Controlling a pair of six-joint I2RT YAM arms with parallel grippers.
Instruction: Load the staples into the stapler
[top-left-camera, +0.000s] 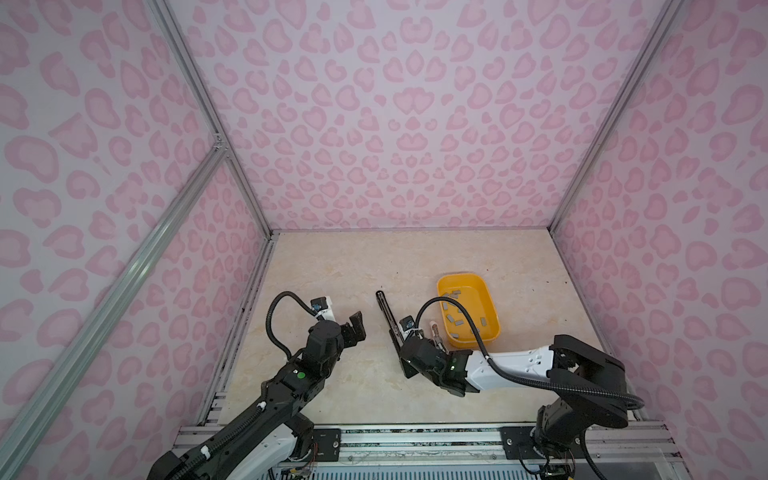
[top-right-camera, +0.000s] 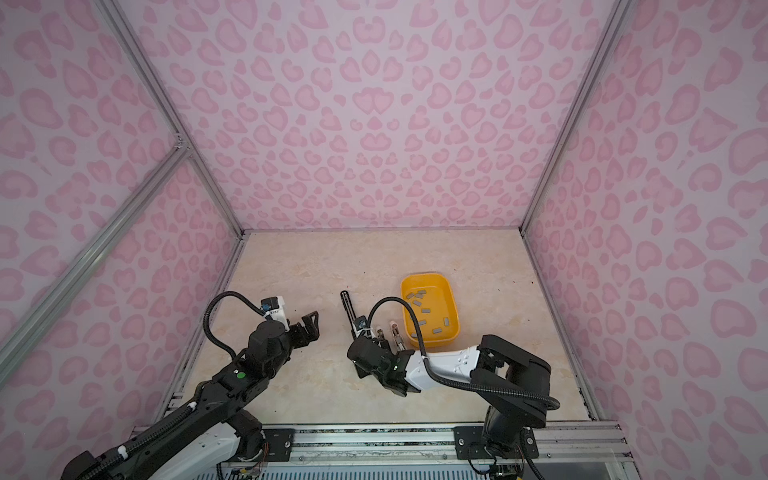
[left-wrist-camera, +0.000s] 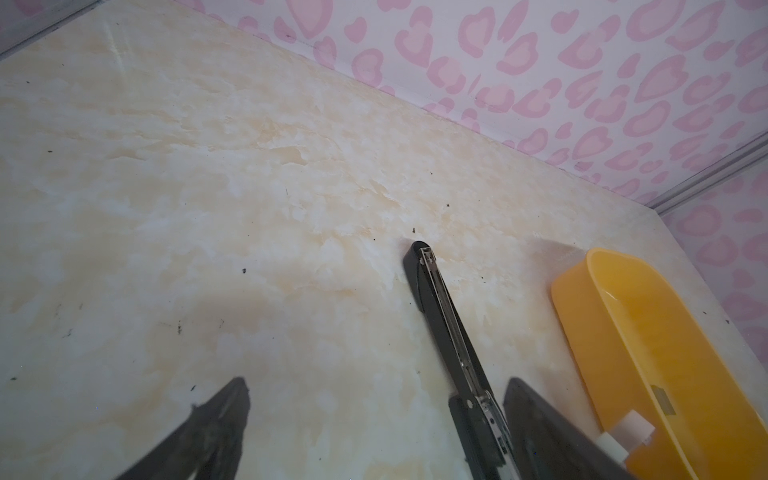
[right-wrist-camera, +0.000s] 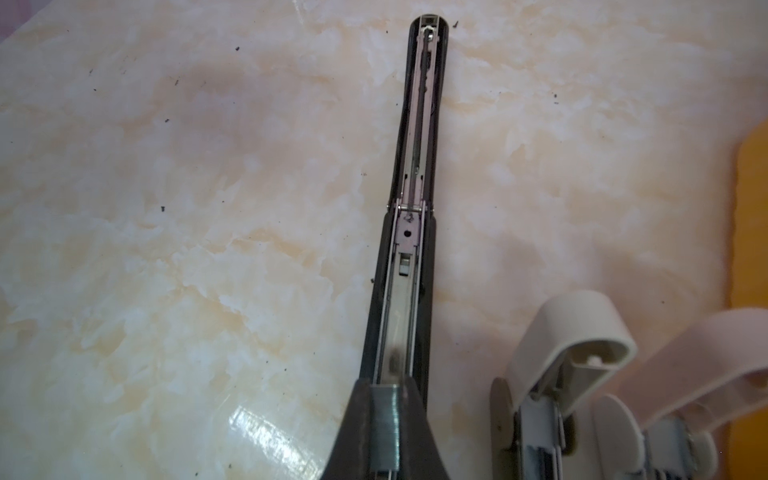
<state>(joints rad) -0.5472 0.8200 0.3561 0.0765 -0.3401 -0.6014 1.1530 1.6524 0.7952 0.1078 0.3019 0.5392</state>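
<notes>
One black stapler (top-left-camera: 384, 309), two small staplers (right-wrist-camera: 569, 332), one tray (top-left-camera: 457, 277) at three o'clock, about ten staples (top-left-camera: 451, 294). Left pincer (top-left-camera: 359, 325) apart; right pincer (right-wrist-camera: 384, 390) clamps one strip (right-wrist-camera: 384, 419).

Left gripper (top-left-camera: 358, 327) has its jaws wide apart; right gripper (right-wrist-camera: 384, 401) is clamped.

Glossy, marble-patterned table (right-wrist-camera: 208, 249), smooth enough to throw back a bright glare. Matt black plastic shell on the stapler (right-wrist-camera: 409, 232), shiny bare metal down its open channel. Smooth, glossy yellow plastic on the tray (left-wrist-camera: 648, 345); dull grey metal on the staples (top-left-camera: 459, 322) inside. Finely ribbed grey metal on the staple strip (right-wrist-camera: 384, 424). Matt black plastic on the fingers (right-wrist-camera: 353, 432) of the right gripper (right-wrist-camera: 385, 386). Smooth off-white plastic on the small staplers (right-wrist-camera: 573, 332).
</notes>
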